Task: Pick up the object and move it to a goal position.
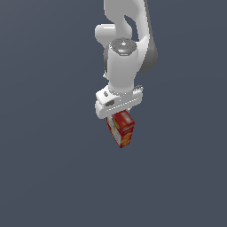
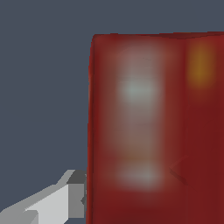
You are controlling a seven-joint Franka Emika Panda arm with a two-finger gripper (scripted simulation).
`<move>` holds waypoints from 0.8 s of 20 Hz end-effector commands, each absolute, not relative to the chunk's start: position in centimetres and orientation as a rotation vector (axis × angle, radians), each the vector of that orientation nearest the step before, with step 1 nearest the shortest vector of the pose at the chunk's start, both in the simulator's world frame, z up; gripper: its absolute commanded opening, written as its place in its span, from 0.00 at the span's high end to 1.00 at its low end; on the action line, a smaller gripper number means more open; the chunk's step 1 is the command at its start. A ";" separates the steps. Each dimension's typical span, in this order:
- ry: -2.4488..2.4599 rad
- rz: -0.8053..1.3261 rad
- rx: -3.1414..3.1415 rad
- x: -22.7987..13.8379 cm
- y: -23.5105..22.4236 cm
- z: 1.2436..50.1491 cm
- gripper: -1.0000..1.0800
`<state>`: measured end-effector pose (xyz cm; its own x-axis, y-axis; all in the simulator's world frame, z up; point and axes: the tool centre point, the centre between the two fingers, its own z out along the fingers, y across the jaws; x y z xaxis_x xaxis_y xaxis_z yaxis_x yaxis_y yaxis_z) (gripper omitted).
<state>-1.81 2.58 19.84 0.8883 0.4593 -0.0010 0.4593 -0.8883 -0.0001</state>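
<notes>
A white robot arm (image 1: 126,48) comes down from twelve o'clock in the exterior view, against a plain dark grey-blue ground with no goal marker to be seen. At its lower end is the pincer (image 1: 119,111), closed on the upper part of a small red box (image 1: 122,129), which hangs tilted at about six o'clock from the pincer, narrower than the pincer's white body. The box looks like a printed cracker carton: probably light and stiff, with smooth faces that might slip, and walls that would dent if squeezed hard; holding it across its thickness, by the broad faces near the top, as here, seems sensible. The exterior view shows only part of the box and its tilt, but the fingertips are hidden. The wrist view shows the red face close up and blurred, with pale and orange patches, and one grey finger (image 2: 65,199) touching its edge.
</notes>
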 end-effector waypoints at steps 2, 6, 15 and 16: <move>0.743 0.001 3.052 -0.8 3.8 20.4 1.00; 0.743 0.001 3.052 0.7 5.6 21.3 1.00; 0.743 0.001 3.053 4.7 10.2 23.4 1.00; 0.743 0.001 3.053 5.2 10.7 23.6 1.00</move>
<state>4.48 9.93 23.15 0.8879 0.4600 -0.0006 0.4600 -0.8879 -0.0005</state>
